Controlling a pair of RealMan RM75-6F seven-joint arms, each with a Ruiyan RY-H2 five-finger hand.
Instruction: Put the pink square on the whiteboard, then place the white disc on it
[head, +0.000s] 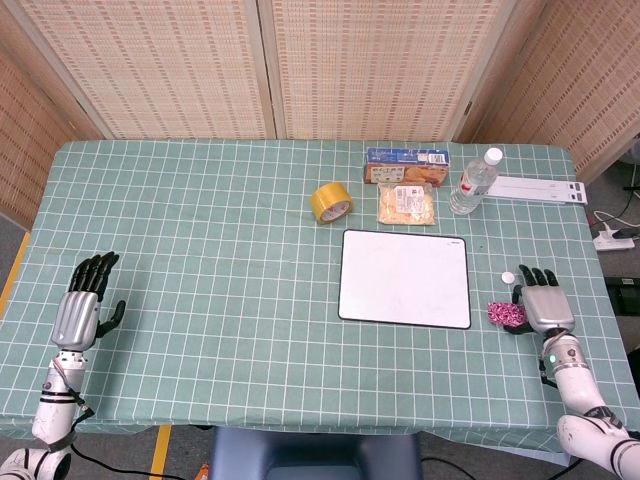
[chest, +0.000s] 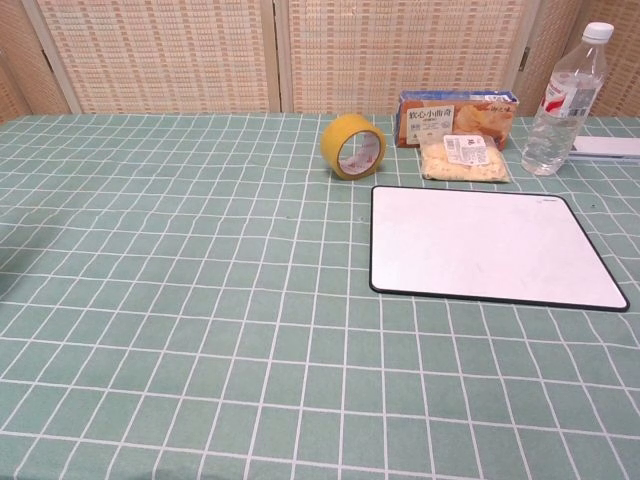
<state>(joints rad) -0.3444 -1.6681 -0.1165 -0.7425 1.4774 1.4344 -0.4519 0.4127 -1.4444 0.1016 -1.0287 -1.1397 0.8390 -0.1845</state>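
The left hand (head: 82, 303) hovers near the left edge of the table (head: 200, 250), fingers spread, holding nothing. The whiteboard (head: 405, 278) is bare, right of the centre. The pink square (head: 506, 314) lies just right of the whiteboard, touching the right hand (head: 545, 303), which rests flat with its fingers apart. The white disc (head: 508, 278) sits beside those fingertips. Only the head view shows the hands, the square and the disc; the chest view shows the whiteboard (chest: 490, 245).
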